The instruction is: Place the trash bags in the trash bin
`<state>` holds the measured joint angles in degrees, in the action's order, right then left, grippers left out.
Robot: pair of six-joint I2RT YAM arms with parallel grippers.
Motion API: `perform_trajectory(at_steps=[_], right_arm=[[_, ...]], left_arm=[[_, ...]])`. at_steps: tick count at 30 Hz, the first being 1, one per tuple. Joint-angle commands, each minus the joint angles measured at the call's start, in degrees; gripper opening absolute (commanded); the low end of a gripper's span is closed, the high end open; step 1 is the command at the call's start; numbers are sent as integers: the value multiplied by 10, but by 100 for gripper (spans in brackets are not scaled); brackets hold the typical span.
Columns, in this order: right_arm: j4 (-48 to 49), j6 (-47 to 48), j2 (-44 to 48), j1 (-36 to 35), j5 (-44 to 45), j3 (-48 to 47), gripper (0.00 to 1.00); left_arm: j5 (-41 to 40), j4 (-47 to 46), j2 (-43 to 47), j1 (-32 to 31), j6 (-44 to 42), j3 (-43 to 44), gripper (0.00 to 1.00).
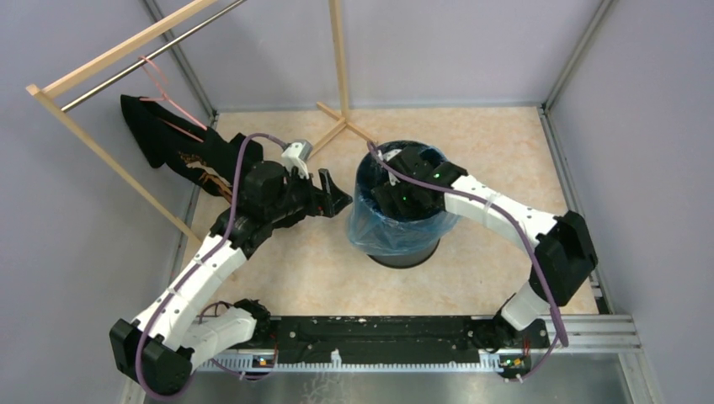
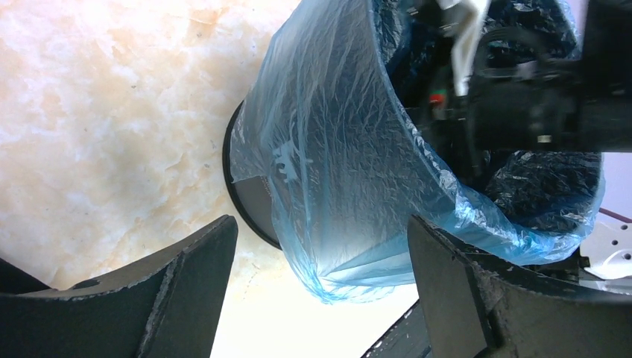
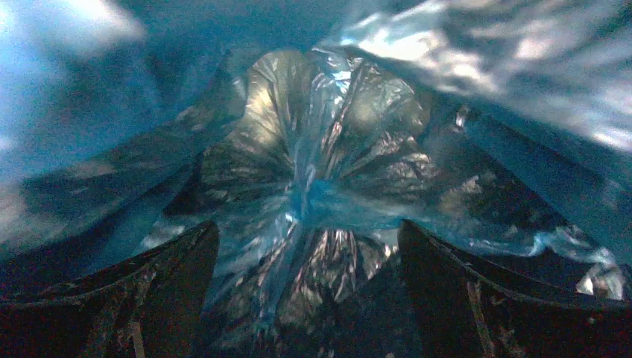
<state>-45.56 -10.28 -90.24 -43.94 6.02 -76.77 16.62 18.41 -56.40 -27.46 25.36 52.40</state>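
Observation:
The trash bin (image 1: 411, 254) stands upright in the middle of the table, a dark round cylinder. The light-blue trash bag (image 1: 370, 223) lines it, its film folded over the rim and hanging down the outer wall. My left gripper (image 1: 337, 198) is open just left of the bin, apart from it. In the left wrist view the draped bag (image 2: 335, 149) hangs past my open left gripper (image 2: 320, 224), and the bin's dark base (image 2: 250, 201) shows beneath. My right gripper (image 1: 396, 198) reaches down inside the bin. There the crinkled bag (image 3: 313, 149) lies beyond my open right gripper (image 3: 307, 227), which holds nothing.
A wooden rack with a metal bar (image 1: 126, 50) stands at the back left, carrying a pink hanger (image 1: 164, 88) and a black garment (image 1: 168, 139). A wooden stand's foot (image 1: 341, 126) lies just behind the bin. Grey walls close in the table.

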Motion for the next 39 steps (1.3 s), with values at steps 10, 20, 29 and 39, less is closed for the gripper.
perform_trajectory(at_steps=[10, 20, 29, 39], right_arm=[[159, -14, -66, -14, -14, 85, 86], [211, -30, -115, -14, -53, 118, 86], [122, -50, -24, -14, -49, 34, 88], [57, -51, 35, -14, -50, -36, 90]], left_arm=[[18, -31, 0, 0, 7, -12, 91], [5, -23, -3, 0, 5, -11, 92], [-53, -22, 29, 0, 18, -30, 94], [-20, -13, 14, 0, 35, -60, 93]])
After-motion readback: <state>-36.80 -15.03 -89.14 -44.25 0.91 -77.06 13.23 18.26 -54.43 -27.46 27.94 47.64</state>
